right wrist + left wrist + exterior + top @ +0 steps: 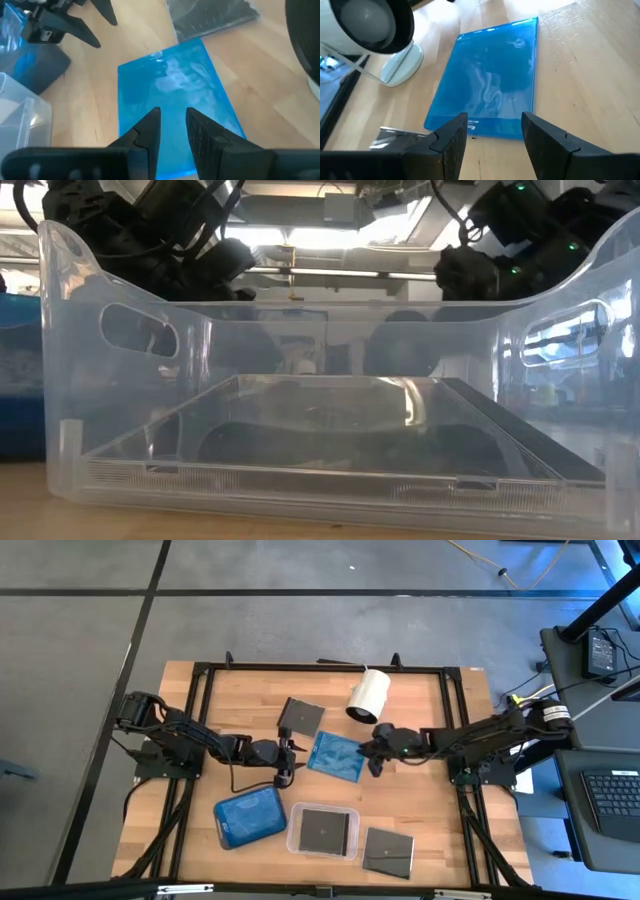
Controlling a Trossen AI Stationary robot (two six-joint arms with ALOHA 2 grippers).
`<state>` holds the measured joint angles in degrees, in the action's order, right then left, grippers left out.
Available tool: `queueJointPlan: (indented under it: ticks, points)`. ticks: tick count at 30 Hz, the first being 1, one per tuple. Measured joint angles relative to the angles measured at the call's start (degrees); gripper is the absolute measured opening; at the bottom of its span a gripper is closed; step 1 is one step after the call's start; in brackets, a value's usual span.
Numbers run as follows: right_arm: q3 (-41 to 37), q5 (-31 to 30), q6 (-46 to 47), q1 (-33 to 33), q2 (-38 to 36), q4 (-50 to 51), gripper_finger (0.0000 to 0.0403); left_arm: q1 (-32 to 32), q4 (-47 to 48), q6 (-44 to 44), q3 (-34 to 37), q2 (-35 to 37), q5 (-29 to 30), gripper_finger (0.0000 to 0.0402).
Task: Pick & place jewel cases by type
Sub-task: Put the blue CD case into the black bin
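Note:
A translucent blue jewel case (335,755) lies flat on the wooden table between my two grippers. My left gripper (291,762) is open at its left edge, and in the left wrist view (495,120) the fingers stand just short of the blue case (490,75). My right gripper (371,762) is over the case's right part. In the right wrist view (173,114) its fingers have a narrow gap above the blue case (170,85). One dark case (300,716) lies at the far side. Another (328,830) lies in the clear tray (293,830). A third (388,851) lies at the near right. My right gripper's fingertips (152,120) are over the blue case's right end (175,150), coming in slanting from the table's right. The fingers are held above the case and do not touch it. The case lies flat on the table.
A white lamp stands on its round base near the far edge, close to my right gripper. A rounded tray showing blue (250,817) sits at the near left beside the clear tray. The clear tray (60,330) fills the low view. A black frame (200,670) borders the table.

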<state>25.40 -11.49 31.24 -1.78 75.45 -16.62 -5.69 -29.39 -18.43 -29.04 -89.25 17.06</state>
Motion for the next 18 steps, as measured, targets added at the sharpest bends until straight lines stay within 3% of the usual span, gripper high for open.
queueJointPlan:
  ticks: [5, 12, 18]
  points:
    - [-1.33, -1.29, 1.78, 0.02, -0.28, 0.07, 0.0120, 0.00, -0.45, -2.11, 0.00, 0.00, -0.48, 0.0184]
    - [-1.37, -8.88, 2.92, 0.04, -0.28, 0.83, 0.0207, 0.00, -0.42, -0.77, 0.00, 0.00, -3.04, 0.0184]
    - [-1.37, -7.99, 5.57, 0.02, 0.38, 1.72, 0.0242, 0.18, -0.67, -0.53, 0.04, -1.16, -2.90, 0.0184]
